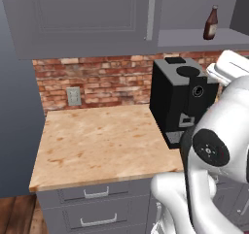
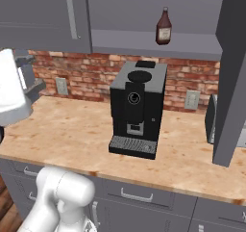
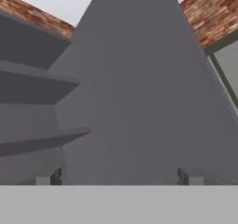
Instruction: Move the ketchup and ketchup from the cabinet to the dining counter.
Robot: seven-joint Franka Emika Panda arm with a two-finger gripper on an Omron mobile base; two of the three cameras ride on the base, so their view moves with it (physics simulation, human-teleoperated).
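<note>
A small dark red-brown ketchup bottle (image 2: 164,27) with a thin neck, a dark cap and a pale label stands up straight on the grey shelf inside the grey wall cabinet (image 2: 43,19). The cabinet is open on that side, and its closed door has a slim silver bar handle (image 2: 72,12). In the left base view the same bottle (image 1: 210,23) sits at the top right.

Below the shelf stands a black boxy coffee machine (image 2: 136,108) on a beige marbled counter (image 2: 62,130) — red brick wall (image 2: 96,72) is right behind it. Grey drawers (image 1: 97,206) sit under the counter.

The robot's gripper (image 3: 120,175) has its two dark finger tips spread wide apart, with nothing between them. It faces a plain grey cabinet side — well away from the bottle.
</note>
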